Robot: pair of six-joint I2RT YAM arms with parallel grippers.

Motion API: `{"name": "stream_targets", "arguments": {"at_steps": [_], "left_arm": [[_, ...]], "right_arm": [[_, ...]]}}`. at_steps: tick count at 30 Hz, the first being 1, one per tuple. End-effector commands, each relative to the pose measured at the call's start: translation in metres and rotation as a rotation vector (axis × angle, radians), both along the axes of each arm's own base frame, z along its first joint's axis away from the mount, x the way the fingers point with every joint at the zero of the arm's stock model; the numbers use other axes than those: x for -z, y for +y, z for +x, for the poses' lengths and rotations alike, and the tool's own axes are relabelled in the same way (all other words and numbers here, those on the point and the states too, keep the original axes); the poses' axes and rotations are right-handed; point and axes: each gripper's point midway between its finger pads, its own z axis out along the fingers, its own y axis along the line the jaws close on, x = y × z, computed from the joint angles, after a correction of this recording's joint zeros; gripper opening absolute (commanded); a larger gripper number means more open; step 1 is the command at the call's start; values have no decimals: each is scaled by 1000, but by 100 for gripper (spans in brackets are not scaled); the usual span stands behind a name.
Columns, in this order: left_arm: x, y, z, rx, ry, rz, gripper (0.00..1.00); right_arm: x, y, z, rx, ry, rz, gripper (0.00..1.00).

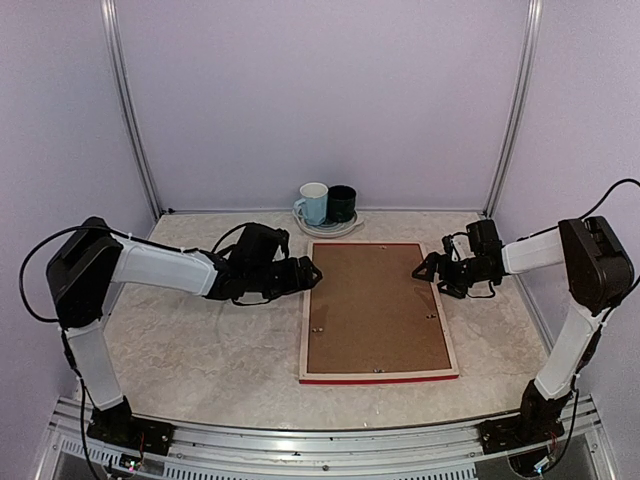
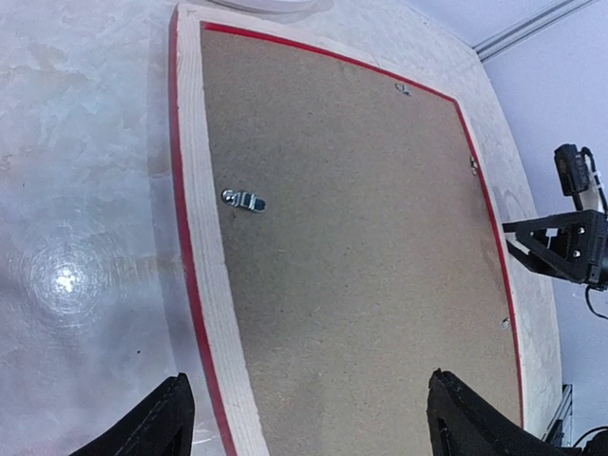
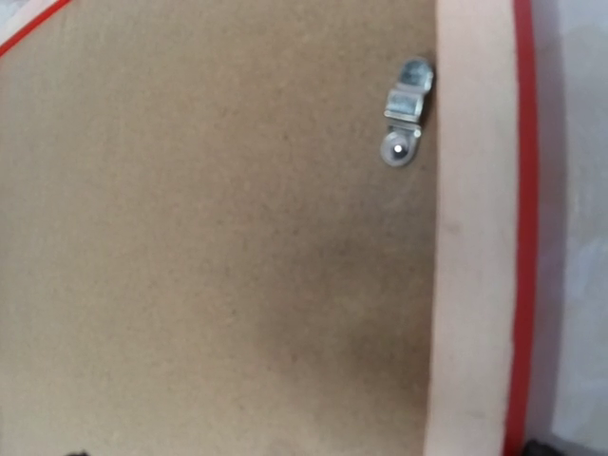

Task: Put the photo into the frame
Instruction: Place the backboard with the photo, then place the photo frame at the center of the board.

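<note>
Left tool (image 1: 305,272): released, jaws wide, holding nothing. It hovers at the frame's far-left corner. In the left wrist view both fingers (image 2: 166,423) straddle that end, one over the table (image 1: 200,330) and one over the board.

Frame (image 1: 308,340): face down mid-table, between the two tools. Pale wood back is up, with a red lip showing round the edge. The brown backing board (image 1: 375,305) sits inside it, flat and flush.

Photo: not visible in any view. It could be under the board, cannot tell.

A metal clip (image 2: 243,199) lies by the board's left edge and another (image 3: 404,123) by the right rail. Whether they are latched I can't tell.

Two mugs (image 1: 327,203) on a saucer (image 1: 345,229) sit just behind the frame's far end. Watch them if the frame slides.

Right tool (image 1: 422,270): also released and empty, at the frame's far-right edge, just above the rail.

Handling, my read:
- The frame looks light, thin and stiff. It lies flat, so there's no gap under it; pinch across a wood rail or tip it from an outer edge.
- The board is rigid but flush, so lift it at an edge once the clips are clear.
- The clips are small, a fingertip nudge job.
- The photo is likely thin and floppy and creases easily. Take it by an edge, and don't pinch mid-sheet.
</note>
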Motion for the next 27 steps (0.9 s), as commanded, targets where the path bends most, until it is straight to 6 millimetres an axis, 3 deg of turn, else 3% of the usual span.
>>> {"name": "stream_targets", "arguments": {"at_steps": [1, 9, 14, 27], "left_arm": [[28, 1, 7, 6, 15, 71, 83], [56, -5, 22, 5, 24, 162, 82], [60, -7, 27, -3, 10, 211, 81], [82, -7, 15, 18, 24, 341, 73]], "right_arm": [[0, 4, -2, -13, 3, -11, 97], [5, -7, 0, -2, -8, -98, 84], [10, -11, 3, 3, -17, -201, 81], [22, -14, 6, -6, -24, -462, 75]]}}
